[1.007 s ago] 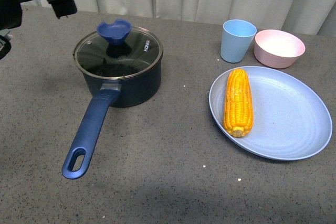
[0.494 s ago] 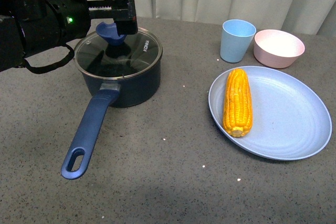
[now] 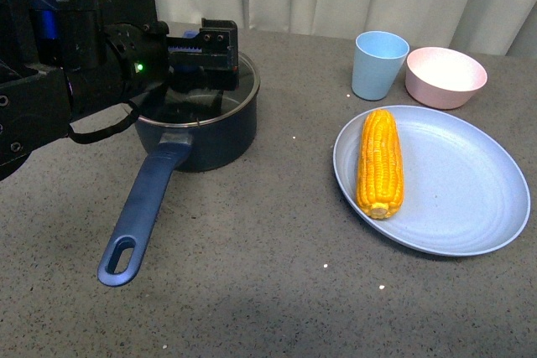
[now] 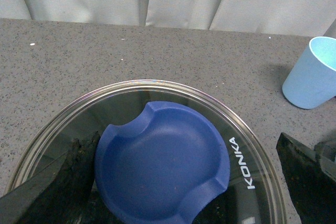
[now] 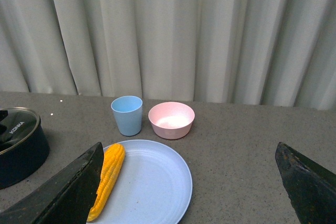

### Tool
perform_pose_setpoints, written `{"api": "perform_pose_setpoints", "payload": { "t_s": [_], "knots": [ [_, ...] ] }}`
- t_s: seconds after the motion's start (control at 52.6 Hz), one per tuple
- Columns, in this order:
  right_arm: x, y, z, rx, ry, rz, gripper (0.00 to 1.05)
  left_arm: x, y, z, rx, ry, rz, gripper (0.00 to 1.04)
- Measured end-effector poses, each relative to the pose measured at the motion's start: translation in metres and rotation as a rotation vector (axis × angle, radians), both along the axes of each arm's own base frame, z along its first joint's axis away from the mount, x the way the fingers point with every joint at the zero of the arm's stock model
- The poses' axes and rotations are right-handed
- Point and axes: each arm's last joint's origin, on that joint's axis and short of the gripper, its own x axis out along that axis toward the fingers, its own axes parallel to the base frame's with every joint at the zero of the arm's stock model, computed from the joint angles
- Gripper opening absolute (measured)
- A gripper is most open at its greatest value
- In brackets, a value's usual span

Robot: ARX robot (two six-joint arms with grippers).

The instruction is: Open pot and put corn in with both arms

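Lid removal, approach phase: the left gripper point(image 4: 184, 141) is spread wide above the pot point(image 3: 210, 136), one finger on either side of the blue knob point(image 4: 160, 166) of the glass lid point(image 4: 173, 93). It holds nothing, and whether it touches the knob cannot be told. The lid is seated on the pot, which stands on the table point(image 3: 277, 274) at the left. To do this step well, the fingers should probably be centred on the knob and closed evenly across its rounded flanks, and the lid then raised straight up so that its rim clears the pot without dragging it. The right gripper point(image 5: 189, 148) is also wide open and empty, well apart from the corn point(image 3: 380, 163).

Orientation: the corn lies flat on the left part of the pale blue plate point(image 3: 470, 199). Its long axis runs away from the robot, with the tapered tip toward the blue cup point(image 3: 381, 64). The pot's handle point(image 3: 143, 207) reaches toward the robot and slightly leftward.
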Motion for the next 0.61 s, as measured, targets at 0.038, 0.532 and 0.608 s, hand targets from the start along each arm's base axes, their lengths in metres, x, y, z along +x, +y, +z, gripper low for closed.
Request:
{"api": "perform_pose_setpoints", "payload": {
  "t_s": [0.038, 0.532, 0.608],
  "knots": [
    [0.0, 0.0, 0.0, 0.0, 0.0, 0.0, 0.96, 0.001, -0.001, -0.002, 0.003, 0.002, -0.002, 0.98],
    [0.0, 0.0, 0.0, 0.0, 0.0, 0.0, 0.96, 0.02, 0.005, -0.007, 0.026, -0.002, 0.018, 0.98],
    [0.0, 0.0, 0.0, 0.0, 0.0, 0.0, 0.96, 0.021, 0.007, -0.007, 0.027, -0.001, 0.022, 0.98]
  ]
}}
